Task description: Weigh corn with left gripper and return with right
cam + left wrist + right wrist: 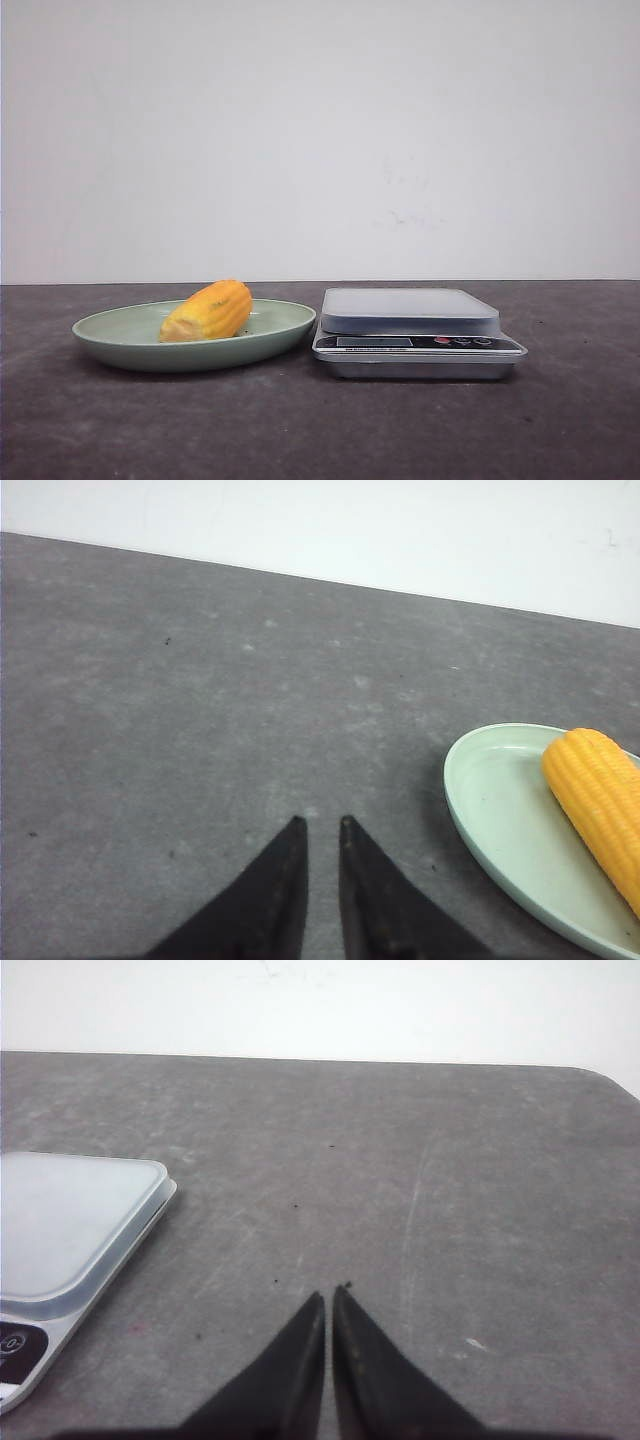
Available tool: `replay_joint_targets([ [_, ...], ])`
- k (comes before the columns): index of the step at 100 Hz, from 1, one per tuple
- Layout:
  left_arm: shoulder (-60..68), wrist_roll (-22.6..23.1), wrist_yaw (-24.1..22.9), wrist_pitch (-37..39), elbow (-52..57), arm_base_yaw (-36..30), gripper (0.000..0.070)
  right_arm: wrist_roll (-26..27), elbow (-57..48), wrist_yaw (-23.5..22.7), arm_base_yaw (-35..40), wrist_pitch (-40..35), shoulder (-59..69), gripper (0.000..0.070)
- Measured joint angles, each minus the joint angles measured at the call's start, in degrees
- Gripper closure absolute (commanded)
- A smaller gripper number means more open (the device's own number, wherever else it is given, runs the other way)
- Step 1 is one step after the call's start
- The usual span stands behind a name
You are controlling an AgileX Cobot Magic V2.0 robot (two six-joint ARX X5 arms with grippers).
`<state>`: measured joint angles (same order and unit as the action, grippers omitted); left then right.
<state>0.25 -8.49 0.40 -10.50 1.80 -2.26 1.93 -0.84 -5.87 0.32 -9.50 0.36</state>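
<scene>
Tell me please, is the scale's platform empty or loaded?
Empty: the scale platform is bare, and the corn lies in the plate beside it.

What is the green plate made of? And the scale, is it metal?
The plate looks like glazed ceramic or smooth plastic: pale green, a soft sheen; hard to say which. The scale has a silvery, brushed-looking body, maybe metal, maybe painted plastic, and a frosted top.

Low front camera faces the wall; wrist cameras look forward over the table [560, 430].
</scene>
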Motion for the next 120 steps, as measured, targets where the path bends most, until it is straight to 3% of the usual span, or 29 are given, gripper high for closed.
replay_joint_targets([
  [109,0.0,0.0,0.0,0.0,0.0,0.0,0.0684,0.0,0.0,-0.2,0.0,1.6,0.0,0.0693],
  [120,0.0,0.0,0.0,0.0,0.0,0.0,0.0684,2.0,0.0,-0.2,0.0,0.9,0.0,0.0693],
])
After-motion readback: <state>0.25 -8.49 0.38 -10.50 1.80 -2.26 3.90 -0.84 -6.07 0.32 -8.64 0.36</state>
